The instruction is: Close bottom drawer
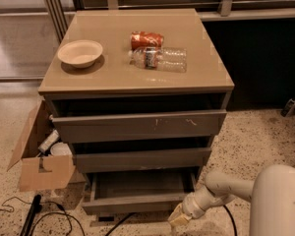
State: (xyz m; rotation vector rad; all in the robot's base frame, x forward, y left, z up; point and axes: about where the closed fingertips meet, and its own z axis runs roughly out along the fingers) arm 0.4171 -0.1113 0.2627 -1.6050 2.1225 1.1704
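Observation:
The bottom drawer (137,203) of the grey-brown cabinet stands pulled out, its shallow grey tray (142,183) showing from above. Its plain flat front is the narrowest of the three. My gripper (178,220) is at the end of the white arm (221,191), low by the floor, at the right end of that drawer's front and close against it. The mid-width drawer (140,159) and the widest drawer (137,126) with pale scratch marks sit above, both slightly out.
On the cabinet top (113,77) lie a pale bowl (80,52), an orange-red can (146,39) and a clear plastic bottle (160,59). An open cardboard box (42,156) stands left of the cabinet. Black cables (34,215) run over the speckled floor.

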